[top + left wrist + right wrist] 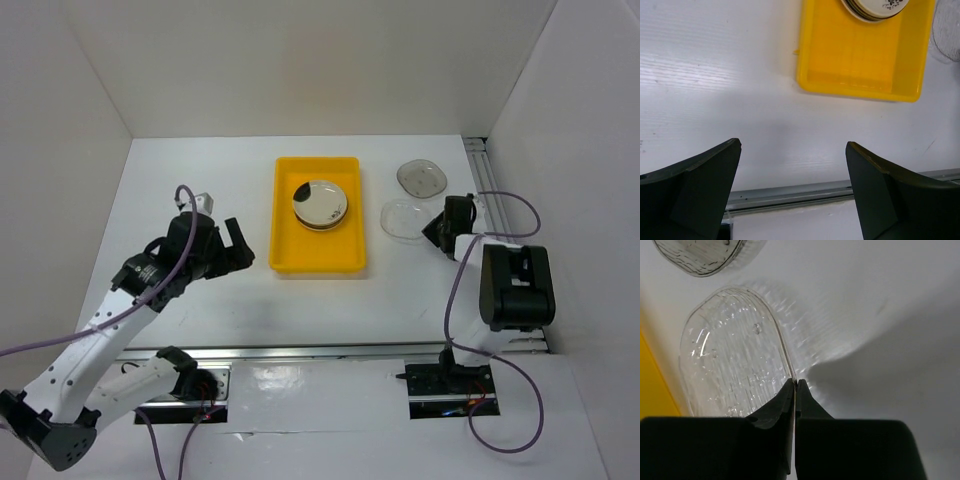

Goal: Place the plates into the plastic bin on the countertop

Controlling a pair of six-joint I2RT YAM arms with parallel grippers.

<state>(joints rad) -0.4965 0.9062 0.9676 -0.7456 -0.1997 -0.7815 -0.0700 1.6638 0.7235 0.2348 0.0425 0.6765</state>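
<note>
The right gripper (795,383), fingers pinched closed on the thin rim of the clear glass plate (735,360), should lift slowly and level toward the yellow bin (300,252); the left gripper (793,145) hangs spread wide, empty.

Cream plate stack (320,203) in yellow bin (300,257); clear plate (404,218), smoky plate (421,178) beside.

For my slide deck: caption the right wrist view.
Right gripper pinches the rim of a clear round glass plate beside a smoky grey plate.
</note>
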